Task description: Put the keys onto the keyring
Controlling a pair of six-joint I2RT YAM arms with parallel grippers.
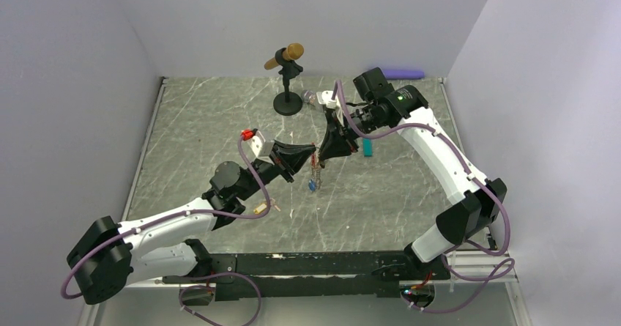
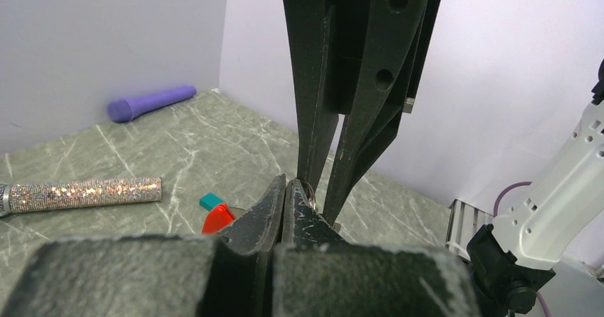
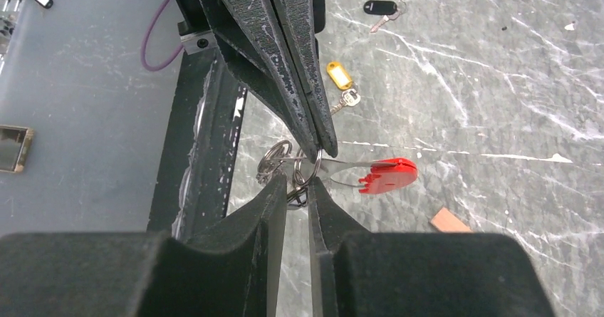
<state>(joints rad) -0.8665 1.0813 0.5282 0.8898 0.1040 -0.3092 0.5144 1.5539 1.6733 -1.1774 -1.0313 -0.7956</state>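
Well above the table (image 1: 395, 194), the left fingers (image 2: 265, 214) are pressed together, clamped on the silvery loop of the red-clipped keyring (image 3: 388, 176). The right fingers (image 3: 265, 214) meet them tip to tip and stand slightly apart on either side of that loop. A chain (image 1: 316, 168) hangs from the keyring with a blue tag (image 1: 313, 185) at its end, and a yellow-tagged key (image 3: 340, 76) and a black-tagged key (image 3: 379, 7) lie apart on the table below.

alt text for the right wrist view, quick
Two grippers meet tip to tip above a grey marble table: the left gripper pinches the keyring, the right gripper stands slightly open around its rings. A yellow-tagged key and a black-tagged key lie beyond.
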